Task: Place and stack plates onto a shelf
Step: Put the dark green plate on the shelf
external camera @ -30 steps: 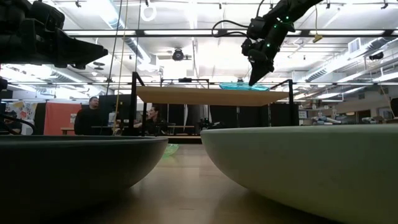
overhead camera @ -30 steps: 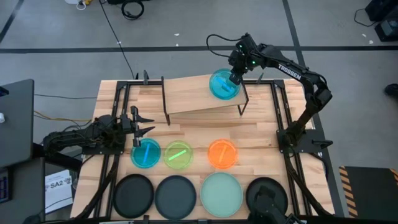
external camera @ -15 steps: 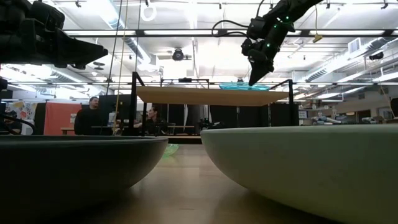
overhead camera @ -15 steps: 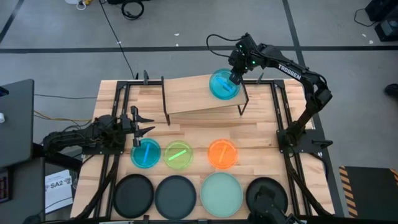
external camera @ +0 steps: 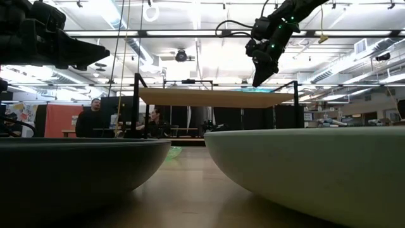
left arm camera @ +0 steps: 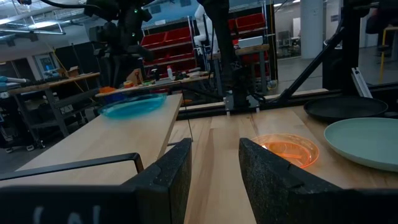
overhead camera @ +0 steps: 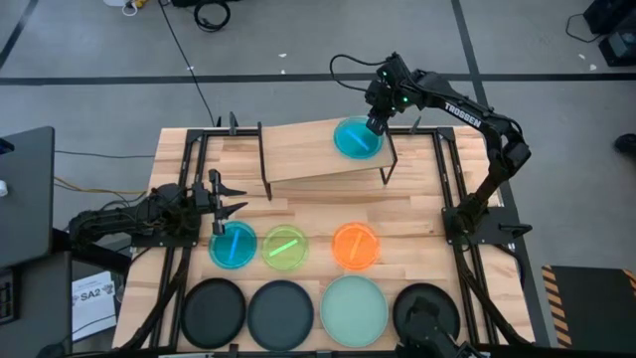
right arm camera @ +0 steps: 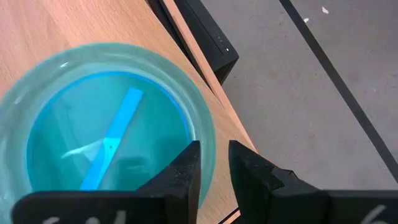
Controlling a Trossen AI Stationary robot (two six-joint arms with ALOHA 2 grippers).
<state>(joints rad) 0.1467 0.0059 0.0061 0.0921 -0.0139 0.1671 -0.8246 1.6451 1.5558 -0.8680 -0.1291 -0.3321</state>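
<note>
A translucent blue plate (overhead camera: 355,137) lies at the right end of the light-wood shelf (overhead camera: 298,154). My right gripper (overhead camera: 375,124) is letting go of it from the shelf's far right corner, and in the low view the right gripper (external camera: 258,81) points down at the shelf top. My left gripper (overhead camera: 227,195) is open and waits at the table's left, just beyond a second blue plate (overhead camera: 233,245). A green plate (overhead camera: 285,247) and an orange plate (overhead camera: 355,246) lie in the same row. Two black plates (overhead camera: 213,311) (overhead camera: 427,310), a dark grey plate (overhead camera: 280,314) and a mint plate (overhead camera: 354,309) rest along the near edge. My right gripper straddles the blue plate's rim (right arm camera: 208,146) on its far right side, one finger (right arm camera: 185,171) inside the plate and the other (right arm camera: 249,177) outside it. The fingers slant down from above and from the far right. The plate sits about flat on the shelf board.
The shelf's left half (overhead camera: 283,149) is bare wood on thin black legs (overhead camera: 265,169). Black frame rails (overhead camera: 449,169) run along the table's sides. A dark mount (overhead camera: 429,323) overlaps the near right black plate. People sit in the room beyond the table (external camera: 95,117).
The blue plate has come down onto the shelf board: in the low view it showed as a teal disc above the board and is now only a thin line on it. My right gripper stayed where it was and opened slightly.
</note>
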